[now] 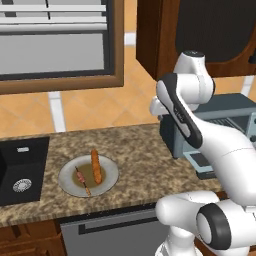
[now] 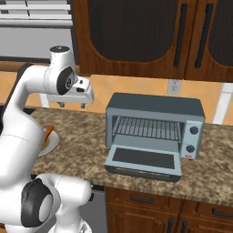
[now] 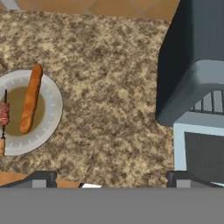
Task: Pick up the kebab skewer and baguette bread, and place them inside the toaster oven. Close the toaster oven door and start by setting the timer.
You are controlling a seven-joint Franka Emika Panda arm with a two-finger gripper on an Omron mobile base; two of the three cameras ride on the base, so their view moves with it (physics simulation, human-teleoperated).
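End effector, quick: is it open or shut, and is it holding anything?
End effector: open and holding nothing, up above the counter.

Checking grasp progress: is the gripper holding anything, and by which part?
Nothing is held: the gripper hangs open above the counter.

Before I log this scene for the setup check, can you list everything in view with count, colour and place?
orange-brown baguette bread: one, lying on the plate.
thin wooden kebab skewer: one, red and dark-brown chunks, on the plate, left of the bread.
round grey plate: one, on the counter, right of the sink.
black sink: one, at the counter's left end.
speckled brown stone counter: one.
boxy blue-grey toaster oven: one, on the counter, wire rack bare.
grey-framed toaster oven door: one, dropped open.
tool: one, white, open, above the counter between plate and oven.
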